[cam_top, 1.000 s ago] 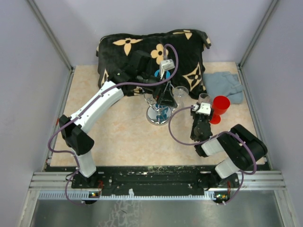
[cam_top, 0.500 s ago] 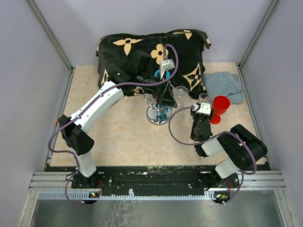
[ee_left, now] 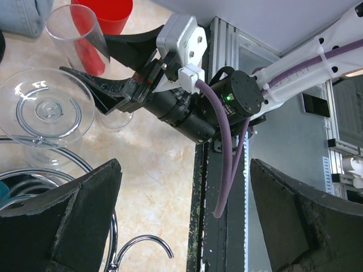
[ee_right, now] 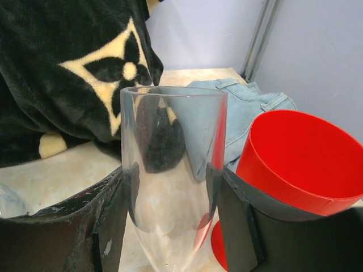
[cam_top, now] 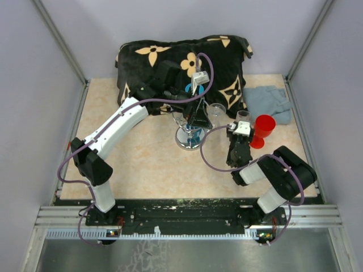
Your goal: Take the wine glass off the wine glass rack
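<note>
**Wine glass off the rack, upright in the right gripper**

The wine glass stands with its long axis vertical, open rim up and foot down toward the counter. It is a tall, narrow piece of clear, smooth glass with straight walls that taper toward the bottom, and nothing shows inside it. From above it sits at about 3 o'clock from the wine glass rack, apart from the wires. Whether its foot rests on the counter cannot be told.

The right gripper pinches the bowl, one dark finger pressed to each side. The left gripper hangs over the rack with its fingers spread wide, holding nothing.

The rack is shiny silver wire, with a round mirror-like base and curved loops. A wide clear glass is just beside the loops, and its round foot shows through the bowl.

A glossy red cup, open and showing no contents, stands just beside the wine glass at 3 o'clock. A crumpled pale blue cloth lies at 1 o'clock. A plush black blanket with tan flower shapes lies at 12 o'clock from the rack.
</note>
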